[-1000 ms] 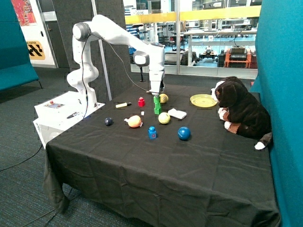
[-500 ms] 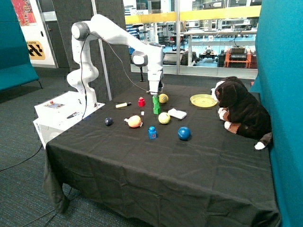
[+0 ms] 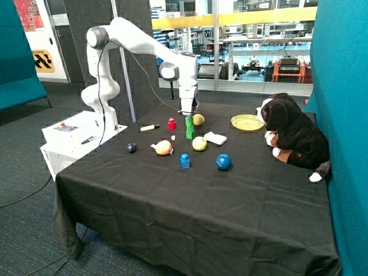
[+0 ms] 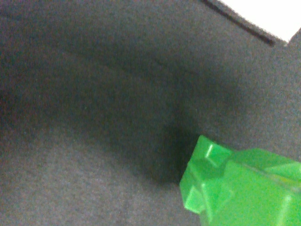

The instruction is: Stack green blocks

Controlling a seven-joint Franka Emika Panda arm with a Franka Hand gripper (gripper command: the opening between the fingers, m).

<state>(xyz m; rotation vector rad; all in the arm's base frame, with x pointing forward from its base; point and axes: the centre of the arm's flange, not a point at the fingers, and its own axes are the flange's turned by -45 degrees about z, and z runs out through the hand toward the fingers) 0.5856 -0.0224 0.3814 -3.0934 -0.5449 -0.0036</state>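
The green blocks (image 3: 189, 128) stand as one upright stack on the black tablecloth, between the red block (image 3: 171, 123) and a yellow ball (image 3: 198, 119). I cannot count the stacked blocks from here. My gripper (image 3: 188, 111) hangs just above the top of the stack, slightly toward the red block's side. In the wrist view only black cloth, part of the green blocks (image 4: 235, 188) and a corner of the white pad show; the gripper itself is out of that view.
Around the stack lie a second yellow ball (image 3: 199, 143), an orange ball (image 3: 164, 148), a blue block (image 3: 184, 161), a blue ball (image 3: 223, 162), a dark ball (image 3: 131, 148), a white pad (image 3: 215, 138) and a yellow plate (image 3: 246, 122). A plush dog (image 3: 293, 135) sits beyond.
The gripper still hangs over the stack's top. The green stack still stands, shifted slightly toward the red block.
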